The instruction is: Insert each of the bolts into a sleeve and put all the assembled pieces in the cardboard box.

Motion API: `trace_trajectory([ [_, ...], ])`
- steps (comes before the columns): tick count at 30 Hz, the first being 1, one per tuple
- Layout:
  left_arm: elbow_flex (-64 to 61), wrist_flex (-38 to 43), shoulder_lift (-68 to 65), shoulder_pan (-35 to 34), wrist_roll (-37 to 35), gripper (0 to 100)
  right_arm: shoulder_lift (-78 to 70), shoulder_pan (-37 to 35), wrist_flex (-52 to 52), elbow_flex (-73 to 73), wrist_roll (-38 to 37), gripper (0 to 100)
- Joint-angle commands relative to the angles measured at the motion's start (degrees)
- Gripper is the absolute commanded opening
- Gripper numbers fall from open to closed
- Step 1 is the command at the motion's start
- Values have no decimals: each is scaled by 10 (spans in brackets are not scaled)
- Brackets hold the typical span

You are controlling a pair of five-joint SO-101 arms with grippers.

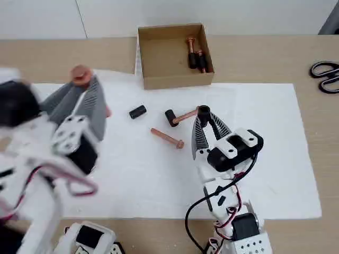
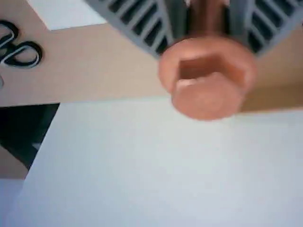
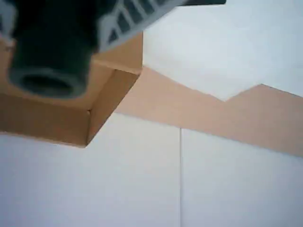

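My left gripper is raised over the left of the white sheet, shut on a copper bolt whose hex head points out past the grey fingers. My right gripper stands mid-sheet, shut on a black sleeve, whose open end faces the cardboard box. On the sheet lie a loose black sleeve, a bolt lying against the side of a sleeve and a loose copper bolt. The cardboard box at the back holds two assembled pieces.
The white sheet covers most of the wooden table. Black scissors lie at the far right edge, also seen as scissors in the left wrist view. The far right of the sheet is bare.
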State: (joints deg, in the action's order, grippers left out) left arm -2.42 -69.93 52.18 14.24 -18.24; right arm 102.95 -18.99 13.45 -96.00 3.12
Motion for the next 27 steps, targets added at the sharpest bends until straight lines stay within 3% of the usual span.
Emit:
trace_trajectory([
  [1, -153, 178, 8, 5, -9, 6, 9, -17, 0, -4, -6, 4],
  [5, -245, 258, 7, 62, -8, 6, 9, -44, 0, -4, -6, 4],
  [10, -295, 273, 6, 98, -7, 6, 9, -49, 1, -4, -6, 4],
  [18, -294, 335, -62, 134, -7, 6, 9, -88, 1, -3, -6, 4],
  [27, -255, 335, -106, 147, -8, 6, 9, -91, 2, -3, -6, 4],
])
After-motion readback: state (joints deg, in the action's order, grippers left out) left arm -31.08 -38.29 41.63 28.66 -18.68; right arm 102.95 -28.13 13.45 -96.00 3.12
